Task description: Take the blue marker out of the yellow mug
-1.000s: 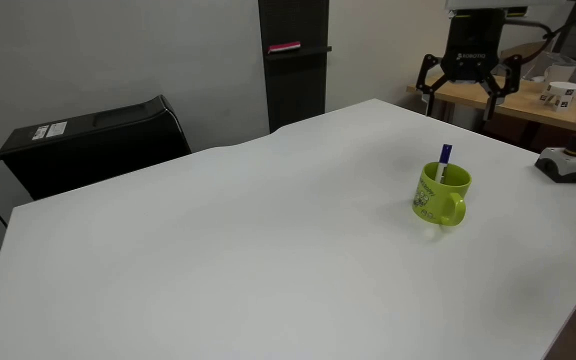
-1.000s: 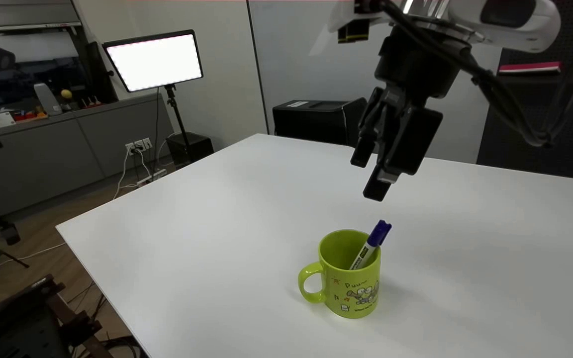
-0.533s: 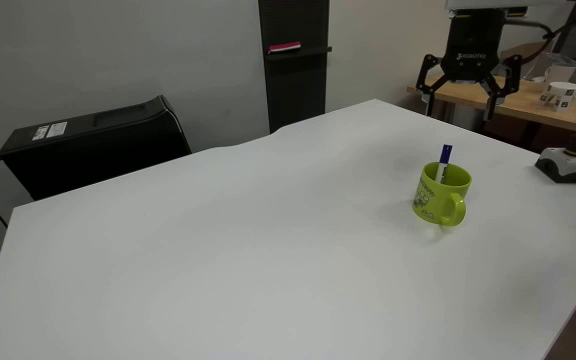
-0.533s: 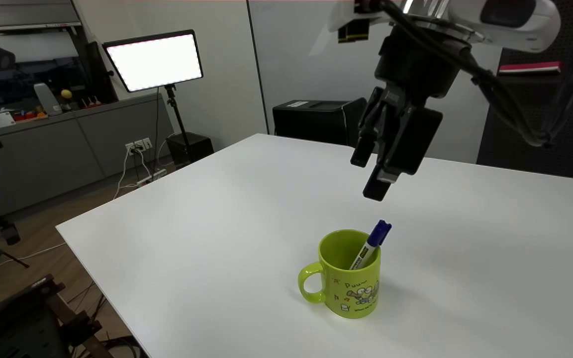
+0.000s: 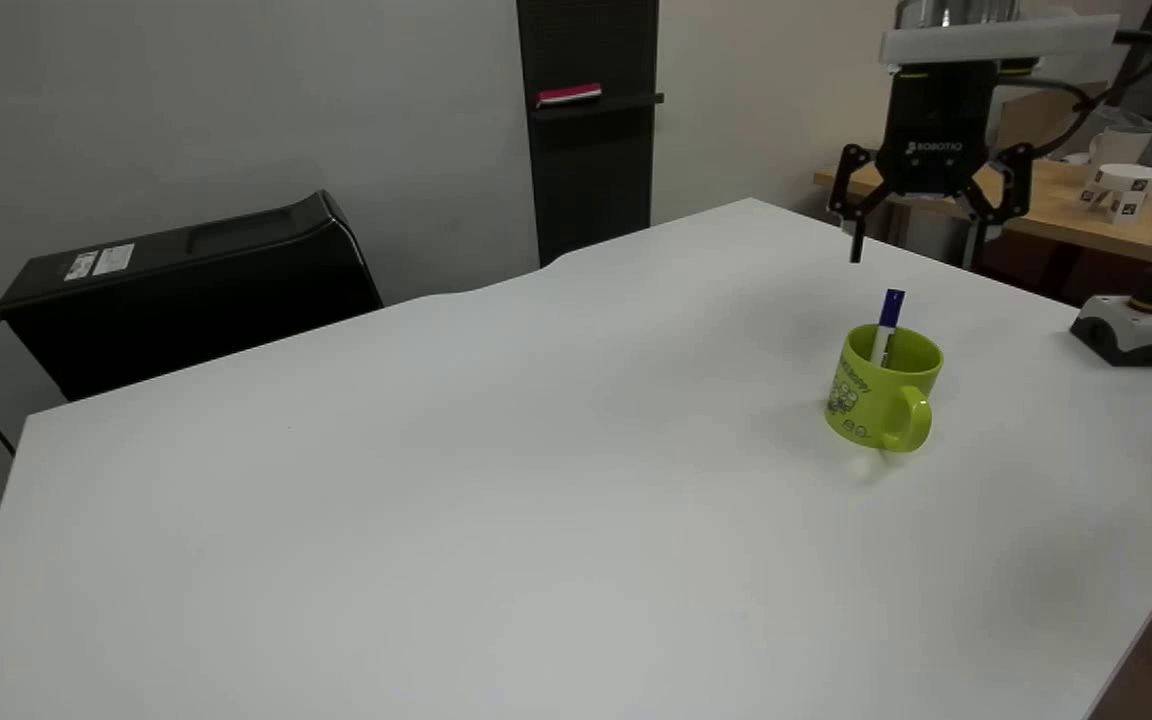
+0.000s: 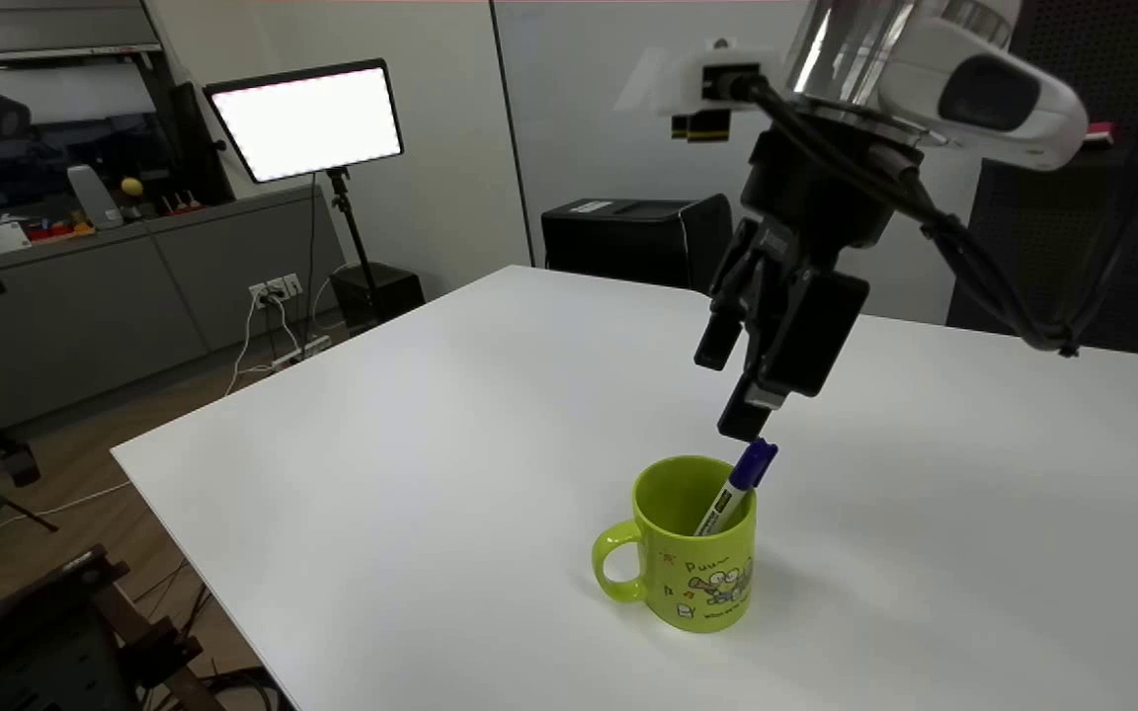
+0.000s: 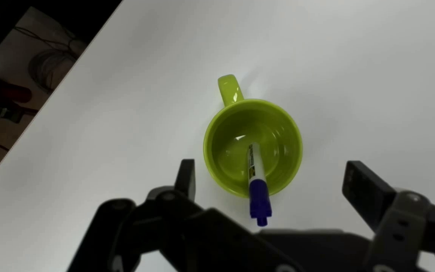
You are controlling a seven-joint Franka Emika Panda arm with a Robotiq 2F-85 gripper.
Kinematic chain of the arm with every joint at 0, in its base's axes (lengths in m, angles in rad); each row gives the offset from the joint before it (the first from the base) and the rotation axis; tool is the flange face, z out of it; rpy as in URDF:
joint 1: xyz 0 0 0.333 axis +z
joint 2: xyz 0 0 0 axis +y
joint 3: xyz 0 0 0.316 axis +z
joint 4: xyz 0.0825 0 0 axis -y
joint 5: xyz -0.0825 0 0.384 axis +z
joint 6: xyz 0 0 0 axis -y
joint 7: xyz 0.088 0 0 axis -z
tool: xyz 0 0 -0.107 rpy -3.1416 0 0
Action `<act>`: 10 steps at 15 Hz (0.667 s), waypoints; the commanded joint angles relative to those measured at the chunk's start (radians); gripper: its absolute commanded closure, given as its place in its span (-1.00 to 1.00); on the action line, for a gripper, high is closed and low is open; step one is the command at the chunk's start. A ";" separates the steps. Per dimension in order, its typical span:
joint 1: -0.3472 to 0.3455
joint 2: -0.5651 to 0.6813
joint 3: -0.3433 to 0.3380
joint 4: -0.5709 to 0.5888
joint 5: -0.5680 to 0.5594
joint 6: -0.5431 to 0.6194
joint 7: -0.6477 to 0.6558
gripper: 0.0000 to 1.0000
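The yellow-green mug [image 5: 861, 405] stands upright on the white table, and it also shows in an exterior view [image 6: 692, 578] and in the wrist view [image 7: 229, 88]. The blue marker [image 5: 891, 308] leans inside it, its blue cap above the rim; it also shows in an exterior view [image 6: 751, 464] and in the wrist view [image 7: 259, 192]. My gripper [image 5: 914, 253] is open and empty above the mug and marker; it also shows in an exterior view [image 6: 731, 383]. In the wrist view, the marker cap lies between the spread fingers [image 7: 271, 181], nearer the left one, and touches neither.
The white table [image 5: 436, 480] has an edge at the left of the wrist view [image 7: 47, 102]. A grey and black button box [image 5: 1136, 330] sits at the table's right. A black case [image 5: 186, 290] stands beyond the table. A lit panel [image 6: 307, 118] stands behind.
My gripper has moved down toward the marker, mostly in the last half second, and stays open. The mug and marker have not moved.
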 commanded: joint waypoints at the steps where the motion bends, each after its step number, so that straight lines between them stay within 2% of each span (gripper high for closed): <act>1: 0.019 0.049 -0.018 0.049 -0.009 -0.002 0.035 -1.00; 10: 0.024 0.135 -0.025 0.124 -0.010 -0.014 0.045 -1.00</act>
